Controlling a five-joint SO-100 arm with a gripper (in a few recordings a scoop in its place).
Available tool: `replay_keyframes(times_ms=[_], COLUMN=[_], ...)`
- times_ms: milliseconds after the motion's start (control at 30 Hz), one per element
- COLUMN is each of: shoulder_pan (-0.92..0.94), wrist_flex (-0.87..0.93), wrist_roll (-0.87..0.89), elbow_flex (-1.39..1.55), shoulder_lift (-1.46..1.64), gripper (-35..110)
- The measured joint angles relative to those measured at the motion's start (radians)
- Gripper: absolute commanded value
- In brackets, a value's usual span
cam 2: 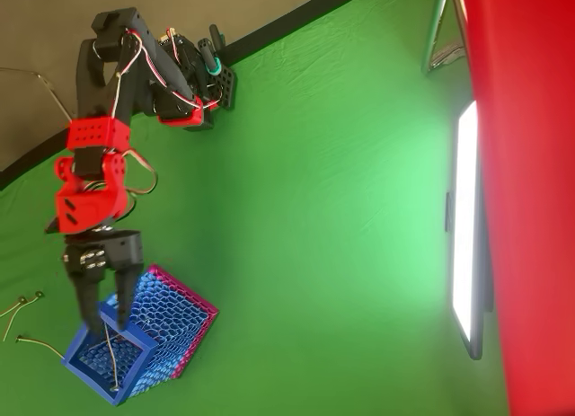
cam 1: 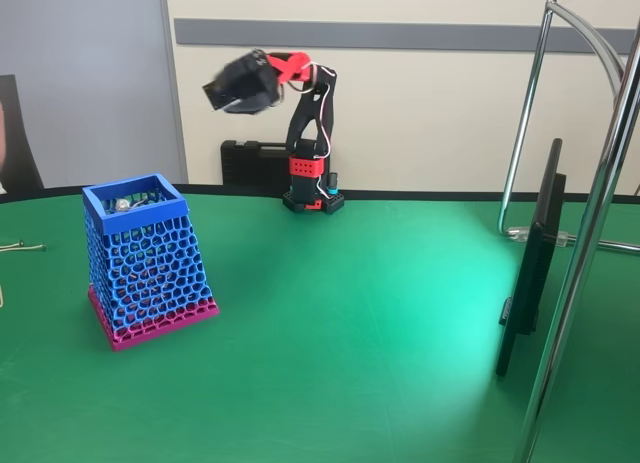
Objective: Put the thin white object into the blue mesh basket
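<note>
In the overhead view, several thin grey wire pieces (cam 2: pixel 22 306) lie on the green table (cam 2: pixel 314 209) at the far left. Just right of them stands the blue mesh basket (cam 2: pixel 144 340), its magenta base turned toward the right. The gripper (cam 2: pixel 108 313) is raised high behind the basket, its 2 black fingers (cam 2: pixel 124 286) parted a little and closed on nothing. A thin pale strip, seemingly the thin white object (cam 2: pixel 111 353), runs down inside the basket.

In the fixed view the basket (cam 1: pixel 145 258) sits at the left of the table (cam 1: pixel 380 333), with something small and pale showing inside its rim. The red-and-black arm (cam 1: pixel 305 133) rises from its base further right, its gripper (cam 1: pixel 240 88) raised and blurred. At the right stand a dark monitor (cam 1: pixel 535 263) and chrome tubes (cam 1: pixel 590 233).
</note>
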Motion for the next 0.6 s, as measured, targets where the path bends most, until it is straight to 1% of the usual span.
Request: replay_keyframes(times_ms=[167,233,300,433,600], shoulder_pan=[-0.109,-0.123,-0.144,-0.195,-0.233], wrist_flex=[0.035,0.038,0.051,0.034,0.018], wrist_roll=[-0.190,-0.222,-0.278,-0.356,-0.407], elbow_flex=[0.239,0.285,0.439,0.644,0.867], shoulder_lift=[0.207,0.249,0.339,0.448,0.595], gripper=[16,15,15,15,15])
